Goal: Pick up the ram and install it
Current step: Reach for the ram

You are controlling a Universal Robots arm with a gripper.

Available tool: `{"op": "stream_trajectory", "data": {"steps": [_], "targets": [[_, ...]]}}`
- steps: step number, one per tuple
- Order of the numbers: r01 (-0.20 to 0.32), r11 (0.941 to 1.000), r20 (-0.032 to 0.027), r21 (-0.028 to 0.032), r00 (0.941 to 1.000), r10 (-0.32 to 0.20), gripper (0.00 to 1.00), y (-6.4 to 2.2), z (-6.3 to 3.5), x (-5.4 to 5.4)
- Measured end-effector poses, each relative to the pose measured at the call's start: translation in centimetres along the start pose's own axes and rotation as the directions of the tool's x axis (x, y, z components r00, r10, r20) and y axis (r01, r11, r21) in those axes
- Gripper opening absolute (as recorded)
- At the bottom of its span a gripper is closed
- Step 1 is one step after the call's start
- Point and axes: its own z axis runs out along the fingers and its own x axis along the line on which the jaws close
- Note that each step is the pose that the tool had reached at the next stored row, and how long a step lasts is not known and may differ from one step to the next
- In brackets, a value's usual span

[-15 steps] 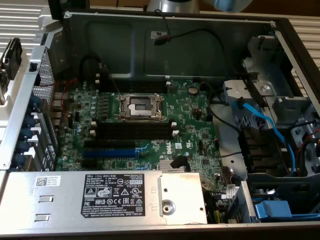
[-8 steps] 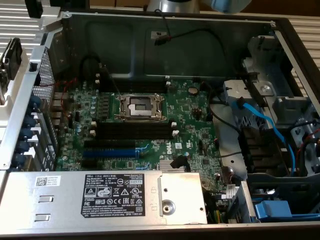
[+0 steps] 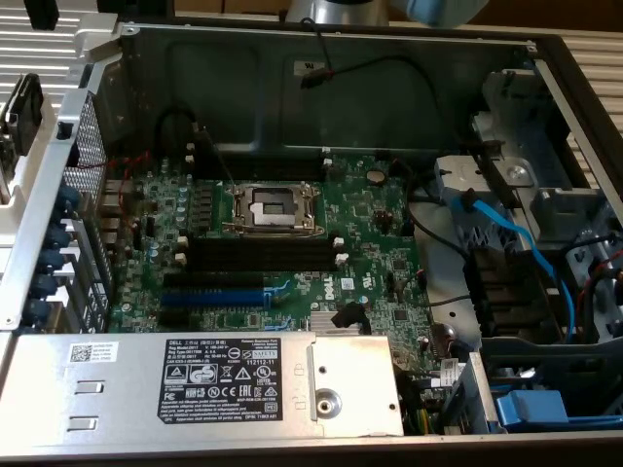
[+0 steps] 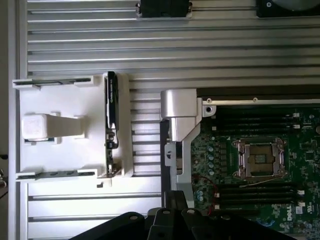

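Open grey sheet-metal PC case (image 3: 321, 68) fills most of the exterior view, w/ a ribbed silver aluminium table (image 4: 200, 55) under and around it. Green motherboard (image 3: 380, 224) lies flat in the case, centre of the exterior view. Silver power-supply box w/ black label (image 3: 195, 384) sits at lower left. Grey-and-blue robot arm section (image 3: 389, 8) pokes in at top centre. Square metal CPU socket (image 3: 274, 206) is mid-board, and long black slots w/ white end clips (image 3: 263, 255) run just below it. In the wrist view, a white plastic holder (image 4: 65, 125) rests on the table beside the case corner. The ram (image 4: 111, 125), a thin dark-green stick, stands on edge in that holder, outside the case. Gripper (image 4: 167, 220): dark fingers closed together, nothing held, well apart from the ram.
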Motion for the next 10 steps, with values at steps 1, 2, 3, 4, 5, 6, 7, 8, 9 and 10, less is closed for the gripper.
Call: {"op": "stream_trajectory", "data": {"steps": [1, 2, 3, 4, 5, 6, 7, 8, 9, 10], "targets": [[0.003, 1.0000, -0.0001, 0.0045, 1.0000, -0.003, 0.10, 0.08, 0.03, 0.3], [0.006, 0.9999, -0.0008, 0.0102, 1.0000, -0.006, 0.10, 0.15, 0.05, 0.5], [0.009, 0.9998, -0.0024, 0.0192, 1.0000, -0.009, 0.10, 0.20, 0.04, 0.7], [0.012, 0.9995, -0.0040, 0.0306, 0.9999, -0.012, 0.10, 0.23, 0.04, 0.9], [0.016, 0.9990, -0.0051, 0.0428, 0.9999, -0.016, 0.10, 0.26, 0.05, 1.1], [0.020, 0.9984, -0.0053, 0.0529, 0.9998, -0.020, 0.10, 0.31, 0.08, 1.3], [0.022, 0.9981, -0.0053, 0.0574, 0.9998, -0.022, 0.10, 0.39, 0.13, 1.5], [0.023, 0.9980, -0.0055, 0.0582, 0.9997, -0.023, 0.10, 0.42, 0.17, 1.8], [0.024, 0.9980, -0.0056, 0.0582, 0.9997, -0.023, 0.10, 0.43, 0.23, 2.3], [0.024, 0.9980, -0.0055, 0.0581, 0.9997, -0.024, 0.10, 0.42, 0.30, 2.7]]}}
